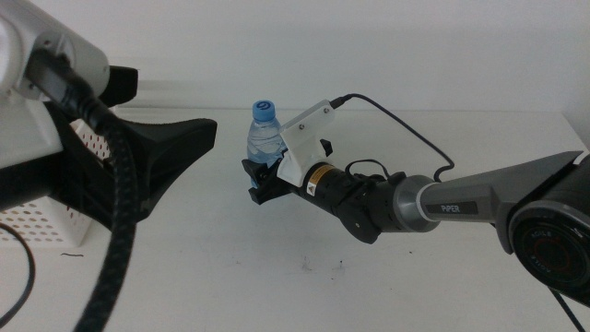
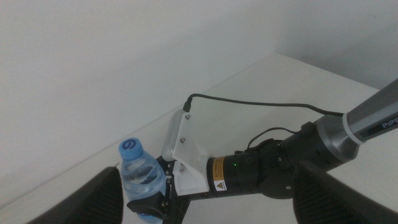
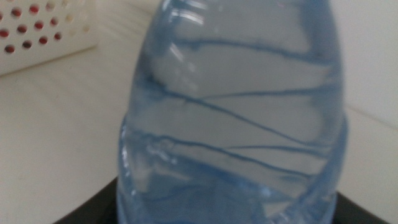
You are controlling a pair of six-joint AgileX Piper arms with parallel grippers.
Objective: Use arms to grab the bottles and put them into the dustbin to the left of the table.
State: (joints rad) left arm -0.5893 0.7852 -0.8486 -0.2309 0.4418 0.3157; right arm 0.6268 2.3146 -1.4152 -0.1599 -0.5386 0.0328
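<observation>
- The white perforated dustbin (image 1: pixel 41 217) sits at the table's left edge in the middle view, mostly hidden behind the left arm (image 1: pixel 55 83); a corner of it (image 3: pixel 43 28) also shows past the bottle in the right wrist view.
- The left arm's white housing, thick black cable (image 1: pixel 115 240) and dark gripper body fill the near left of the middle view and stand between the camera and the dustbin.
- The white table (image 1: pixel 277 286) carries a few tiny dark specks near its front.
- The right arm (image 1: pixel 479 203) reaches in from the right, stretched low and nearly level over the table, its wrist camera bracket (image 1: pixel 309 134) on top with a thin black cable looping back.
- The right gripper (image 1: pixel 263 177) is closed on the lower body of the small clear water bottle (image 1: pixel 264 136), one dark jaw on each side.
- The bottle stands upright, blue cap (image 1: pixel 265 109) up, near the middle of the table; whether its base touches the surface cannot be told.
- The right wrist view is filled by the ribbed clear bottle (image 3: pixel 233 124) pressed close between the jaws.
- The left gripper (image 2: pixel 211 205) hangs above, looking down on the bottle (image 2: pixel 142 177); its two jaws are spread wide and hold nothing.
</observation>
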